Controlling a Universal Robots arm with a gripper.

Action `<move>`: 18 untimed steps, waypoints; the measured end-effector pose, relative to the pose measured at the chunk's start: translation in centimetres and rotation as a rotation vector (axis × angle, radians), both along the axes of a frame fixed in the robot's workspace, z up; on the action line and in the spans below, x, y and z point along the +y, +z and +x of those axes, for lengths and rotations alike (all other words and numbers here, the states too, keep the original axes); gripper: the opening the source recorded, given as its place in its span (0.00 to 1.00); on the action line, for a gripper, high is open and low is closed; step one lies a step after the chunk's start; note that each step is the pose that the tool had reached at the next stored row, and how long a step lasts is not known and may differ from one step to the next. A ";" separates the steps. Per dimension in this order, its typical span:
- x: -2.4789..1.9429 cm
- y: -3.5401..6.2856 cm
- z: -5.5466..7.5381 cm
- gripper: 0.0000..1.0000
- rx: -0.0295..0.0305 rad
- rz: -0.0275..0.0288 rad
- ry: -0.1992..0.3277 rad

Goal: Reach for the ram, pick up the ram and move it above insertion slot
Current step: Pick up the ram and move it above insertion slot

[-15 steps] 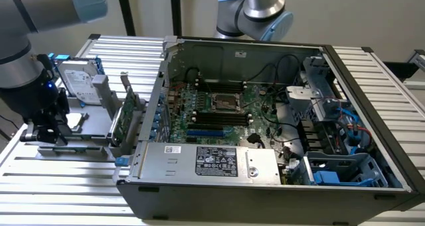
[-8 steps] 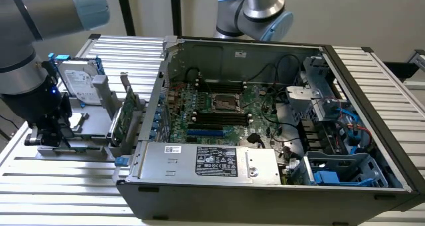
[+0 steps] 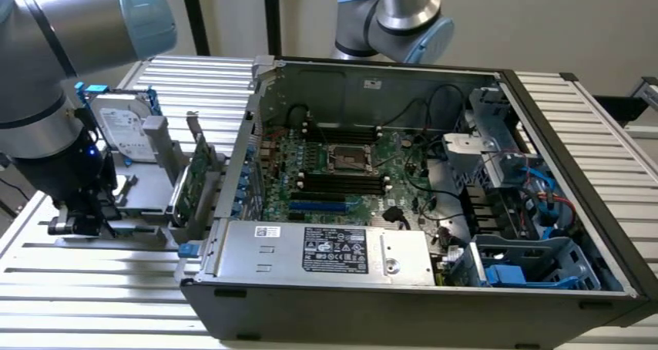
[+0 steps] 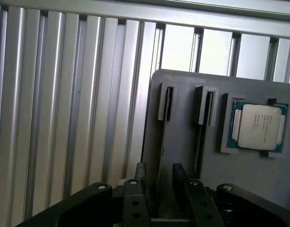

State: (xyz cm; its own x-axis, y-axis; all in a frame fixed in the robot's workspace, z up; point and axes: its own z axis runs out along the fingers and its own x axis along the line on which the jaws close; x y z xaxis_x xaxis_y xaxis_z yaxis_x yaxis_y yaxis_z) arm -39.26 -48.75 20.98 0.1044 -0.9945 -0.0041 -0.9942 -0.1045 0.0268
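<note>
Inspection found the gripper [image 4: 159,173] lowered over the grey holder [image 4: 244,177], its two dark fingers [image 4: 140,172] about half open and pinching nothing. The ram [image 4: 169,101] stood on edge in the holder's outermost slot, seen edge-on as a thin dark strip. Its line ran down into the gap between the parted fingers, and no contact with either finger could be made out. A second stick [image 4: 209,108] stood on edge in the holder's next slot inward, and a processor chip [image 4: 258,125] lay flat in a recess of the holder further inward again. In the exterior view the gripper [image 3: 88,217] hung low at the holder's [image 3: 142,186] near end. A hard drive [image 3: 125,130] stood upright at the holder's far end, and an expansion card [image 3: 196,182] stood on the holder's side towards the exterior view's right. The open computer case [image 3: 575,234] sat just beside the holder on that same side. The insertion slot [image 3: 344,179] was a long black strip among parallel ones on the board inside, well apart from the holder. The holder rested on a slatted table [image 3: 82,288].
</note>
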 end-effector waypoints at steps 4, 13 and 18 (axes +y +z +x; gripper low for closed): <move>-0.05 -0.49 0.2 0.36 0.0005 0.0061 0.000; 0.07 -0.87 0.2 0.34 0.0032 0.0077 -0.004; 0.14 -0.94 0.2 0.16 0.0069 0.0078 -0.007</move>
State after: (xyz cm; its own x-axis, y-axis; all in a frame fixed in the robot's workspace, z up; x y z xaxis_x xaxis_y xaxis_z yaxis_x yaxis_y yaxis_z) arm -39.03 -48.60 20.03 0.0975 -0.9952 -0.0126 -0.9947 -0.0978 0.0328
